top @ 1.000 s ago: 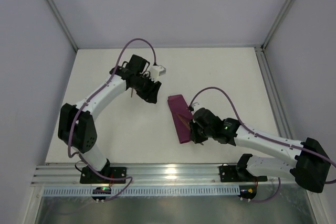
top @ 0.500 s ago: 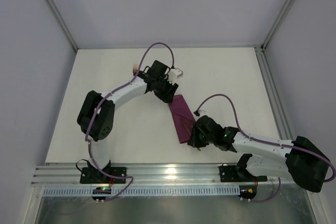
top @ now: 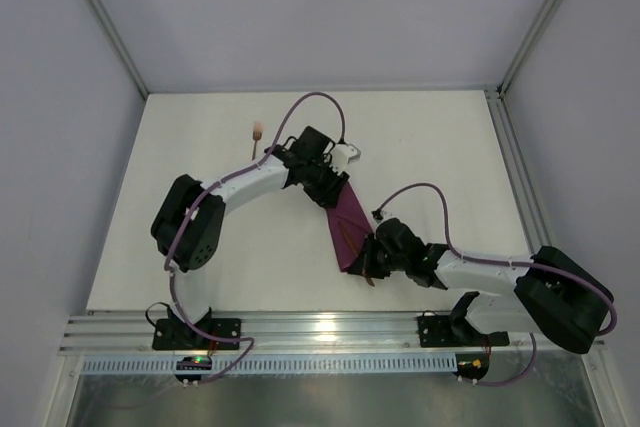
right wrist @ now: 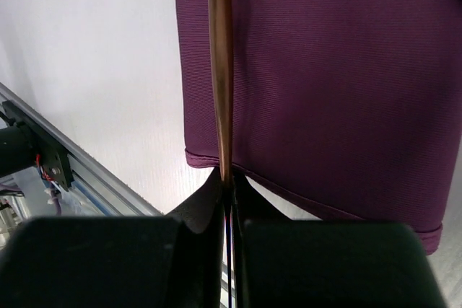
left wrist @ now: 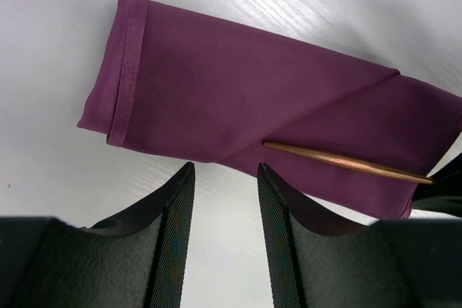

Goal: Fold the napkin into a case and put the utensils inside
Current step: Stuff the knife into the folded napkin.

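Note:
The napkin, folded into a narrow magenta-purple case (top: 346, 219), lies mid-table. It also shows in the left wrist view (left wrist: 231, 91) and the right wrist view (right wrist: 332, 77). My right gripper (top: 372, 267) is at the case's near end, shut (right wrist: 227, 182) on a thin copper utensil (right wrist: 219, 63) that lies lengthwise on the cloth, its handle also showing in the left wrist view (left wrist: 346, 163). My left gripper (top: 335, 193) is open and empty (left wrist: 224, 178), its tips just at the long edge of the case near its far end. The fork (top: 256, 136) with a pale head lies alone at the back left.
Metal frame posts and grey walls stand round the white table (top: 220, 275). A slotted rail (top: 320, 329) runs along the near edge. The right arm's purple cable (top: 420, 192) loops just right of the case.
My left arm has swung right from the back left to the far end of the case, uncovering the fork there. My right gripper, holding the utensil, has shifted slightly toward the case's near end.

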You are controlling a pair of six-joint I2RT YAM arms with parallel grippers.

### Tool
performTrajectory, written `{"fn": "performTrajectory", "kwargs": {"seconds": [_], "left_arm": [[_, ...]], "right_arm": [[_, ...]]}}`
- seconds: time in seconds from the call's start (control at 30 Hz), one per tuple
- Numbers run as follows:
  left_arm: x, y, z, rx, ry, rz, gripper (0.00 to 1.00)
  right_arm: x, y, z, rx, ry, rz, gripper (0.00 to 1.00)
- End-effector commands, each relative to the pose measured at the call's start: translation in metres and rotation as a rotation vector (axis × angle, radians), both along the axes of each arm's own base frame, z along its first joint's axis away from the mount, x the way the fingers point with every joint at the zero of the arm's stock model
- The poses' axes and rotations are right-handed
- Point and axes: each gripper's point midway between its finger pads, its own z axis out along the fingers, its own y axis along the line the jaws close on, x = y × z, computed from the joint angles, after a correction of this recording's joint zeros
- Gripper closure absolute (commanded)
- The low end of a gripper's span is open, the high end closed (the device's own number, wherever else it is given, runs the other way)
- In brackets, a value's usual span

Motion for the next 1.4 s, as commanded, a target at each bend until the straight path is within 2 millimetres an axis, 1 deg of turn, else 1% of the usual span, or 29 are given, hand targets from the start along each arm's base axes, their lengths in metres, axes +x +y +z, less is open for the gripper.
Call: {"fn": "performTrajectory", "kwargs": {"seconds": [0.0, 0.1, 0.17, 0.23, 0.3, 0.33, 0.4, 0.47, 0.53, 0.57, 0.6, 0.67, 0.73, 0.77, 0.8, 0.93, 1.0, 1.03, 1.13, 1.17, 1.3, 1.33, 1.37], "left_arm": [[-0.006, -0.002, 0.016, -0.031, -0.026, -0.039, 0.58], [-0.012, 0.000, 0.017, -0.034, -0.018, -0.051, 0.60], [-0.021, -0.002, 0.019, -0.054, -0.001, -0.085, 0.61], [-0.036, -0.003, 0.019, -0.060, 0.037, -0.134, 0.61], [-0.048, -0.003, 0.017, -0.050, 0.079, -0.153, 0.61], [-0.051, -0.002, 0.016, -0.046, 0.092, -0.147, 0.61], [-0.052, 0.000, 0.016, -0.031, 0.100, -0.134, 0.61], [-0.049, 0.003, 0.016, -0.017, 0.089, -0.120, 0.61], [-0.048, 0.003, 0.017, -0.016, 0.082, -0.122, 0.61], [-0.048, 0.003, 0.019, -0.021, 0.081, -0.123, 0.61], [-0.049, 0.003, 0.019, -0.021, 0.082, -0.126, 0.61], [-0.050, 0.004, 0.019, -0.019, 0.088, -0.127, 0.61], [-0.052, 0.004, 0.017, -0.017, 0.096, -0.130, 0.61], [-0.053, 0.004, 0.015, -0.017, 0.104, -0.131, 0.61], [-0.054, 0.003, 0.013, -0.018, 0.116, -0.132, 0.62], [-0.055, 0.004, 0.009, -0.009, 0.132, -0.128, 0.61], [-0.056, 0.004, 0.010, -0.007, 0.131, -0.132, 0.62], [-0.056, 0.004, 0.011, -0.011, 0.130, -0.133, 0.62], [-0.059, 0.001, 0.013, -0.027, 0.146, -0.146, 0.63], [-0.062, 0.001, 0.013, -0.031, 0.155, -0.152, 0.64], [-0.070, 0.000, 0.017, -0.033, 0.184, -0.162, 0.66], [-0.071, -0.001, 0.018, -0.031, 0.181, -0.164, 0.66], [-0.068, 0.001, 0.020, -0.022, 0.161, -0.157, 0.66]], "right_arm": [[0.010, 0.013, 0.013, 0.118, -0.001, -0.050, 0.97], [0.009, 0.013, 0.015, 0.149, 0.011, -0.081, 0.97], [0.009, 0.012, 0.020, 0.159, 0.008, -0.090, 0.97], [0.009, 0.011, 0.022, 0.155, -0.001, -0.088, 0.96], [0.008, 0.010, 0.021, 0.159, 0.005, -0.094, 0.90], [0.009, 0.009, 0.023, 0.172, 0.013, -0.118, 0.88], [0.012, 0.007, 0.024, 0.176, 0.010, -0.143, 0.88], [0.019, 0.004, 0.027, 0.181, -0.010, -0.193, 0.88], [0.023, 0.004, 0.032, 0.195, -0.020, -0.212, 0.90], [0.022, 0.003, 0.032, 0.182, -0.019, -0.203, 0.91], [0.024, 0.006, 0.036, 0.183, -0.024, -0.194, 0.92], [0.020, 0.005, 0.037, 0.177, -0.013, -0.183, 0.92], [0.017, 0.002, 0.035, 0.177, -0.005, -0.190, 0.91], [0.018, 0.001, 0.037, 0.186, -0.007, -0.201, 0.91], [0.016, -0.001, 0.034, 0.181, 0.000, -0.208, 0.90], [0.011, -0.001, 0.033, 0.187, 0.032, -0.203, 0.78], [0.008, -0.002, 0.031, 0.181, 0.044, -0.200, 0.78], [0.008, -0.003, 0.031, 0.183, 0.043, -0.202, 0.78], [0.010, -0.003, 0.033, 0.190, 0.035, -0.216, 0.91], [0.013, -0.001, 0.037, 0.203, 0.024, -0.219, 0.97], [0.021, 0.001, 0.053, 0.238, -0.001, -0.249, 0.97], [0.024, 0.001, 0.059, 0.262, -0.010, -0.276, 0.97], [0.025, -0.001, 0.059, 0.267, -0.008, -0.293, 0.97]]}}
